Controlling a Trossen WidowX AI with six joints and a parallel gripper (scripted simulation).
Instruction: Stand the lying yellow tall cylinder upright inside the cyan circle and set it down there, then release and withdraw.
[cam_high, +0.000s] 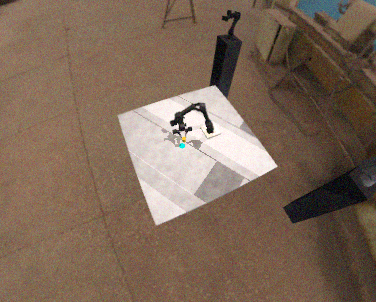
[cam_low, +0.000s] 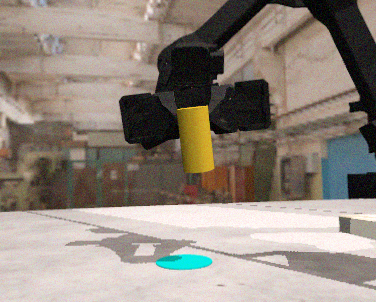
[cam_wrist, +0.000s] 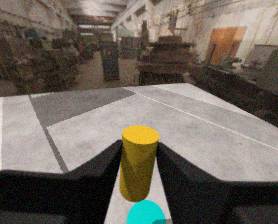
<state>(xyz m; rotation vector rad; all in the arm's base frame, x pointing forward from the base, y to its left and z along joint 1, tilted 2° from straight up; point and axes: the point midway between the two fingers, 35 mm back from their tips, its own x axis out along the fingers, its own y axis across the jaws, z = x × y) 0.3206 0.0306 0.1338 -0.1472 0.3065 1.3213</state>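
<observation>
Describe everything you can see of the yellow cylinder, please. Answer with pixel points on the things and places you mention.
The yellow cylinder (cam_high: 184, 139) (cam_low: 196, 140) (cam_wrist: 137, 165) is a plain, smooth, solid-looking piece with a flat round top, taller than it is wide; its material is unclear. It hangs in the air above the table, near the cyan circle (cam_high: 182, 146) (cam_low: 184, 262) (cam_wrist: 145, 214), nearly upright with a slight tilt. The gripper's fingers clasp its upper part from both sides.

arm (cam_high: 201, 106) (cam_low: 235, 25): matte black, no bright markings seen | gripper (cam_high: 183, 131) (cam_low: 196, 117) (cam_wrist: 139, 145): black, blocky housings either side, fingers tapering inward, dark grey inner faces | above gripper: boxy black wrist, small side protrusion | farther up: slim angular links | screws, cables: too dark to tell
</observation>
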